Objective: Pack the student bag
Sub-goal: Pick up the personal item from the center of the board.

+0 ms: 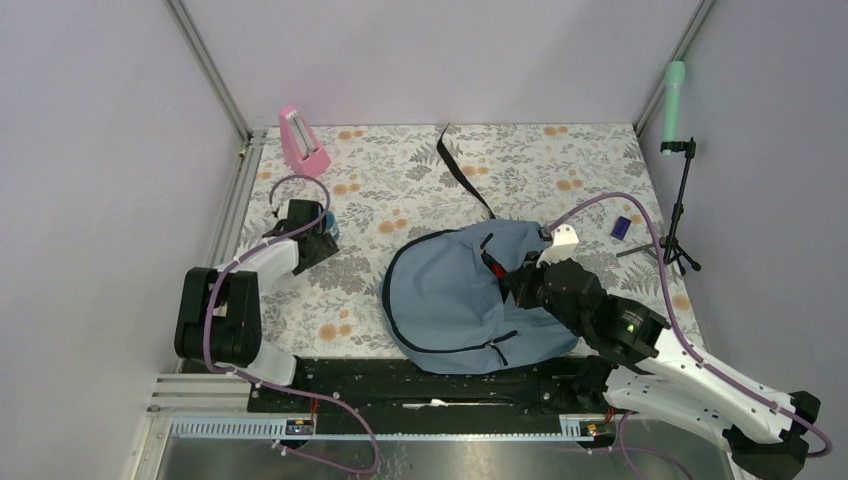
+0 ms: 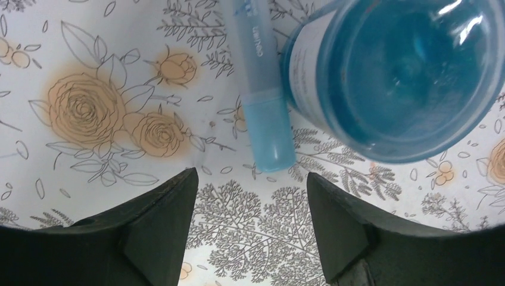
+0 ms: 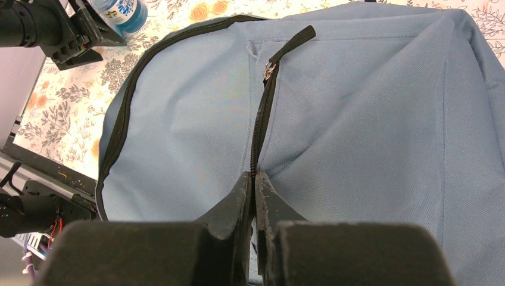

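grey-blue student bag (image 1: 445,295), rounded, dark zippers, lying flat, centre

Overhead and close right-wrist views share the student bag (image 1: 450,300).

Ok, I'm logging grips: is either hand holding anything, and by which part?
Right hand pinches the bag at its zip; left hand is open, holding nothing.
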`<move>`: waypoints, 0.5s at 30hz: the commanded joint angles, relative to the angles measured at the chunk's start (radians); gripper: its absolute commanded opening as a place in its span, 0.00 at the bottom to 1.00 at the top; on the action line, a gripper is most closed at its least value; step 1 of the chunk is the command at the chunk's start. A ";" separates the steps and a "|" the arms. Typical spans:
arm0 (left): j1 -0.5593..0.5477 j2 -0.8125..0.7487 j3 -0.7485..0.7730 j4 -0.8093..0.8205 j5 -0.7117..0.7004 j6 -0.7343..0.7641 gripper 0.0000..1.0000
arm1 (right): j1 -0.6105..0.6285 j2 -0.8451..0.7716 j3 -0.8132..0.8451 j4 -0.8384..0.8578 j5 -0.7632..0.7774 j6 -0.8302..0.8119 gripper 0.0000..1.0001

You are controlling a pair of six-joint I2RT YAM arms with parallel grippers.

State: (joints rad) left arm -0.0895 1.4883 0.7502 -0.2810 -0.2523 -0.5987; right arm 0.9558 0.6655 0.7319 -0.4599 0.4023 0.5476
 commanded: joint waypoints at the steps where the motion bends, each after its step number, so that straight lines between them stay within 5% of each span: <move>1: 0.011 0.039 0.067 0.041 0.018 0.011 0.69 | 0.008 -0.015 0.042 0.118 0.016 -0.011 0.06; 15: 0.073 0.094 0.114 0.017 0.060 -0.005 0.55 | 0.008 -0.021 0.037 0.117 0.024 -0.009 0.06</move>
State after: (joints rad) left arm -0.0322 1.5837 0.8268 -0.2802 -0.2119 -0.6003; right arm 0.9558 0.6693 0.7319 -0.4591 0.4026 0.5419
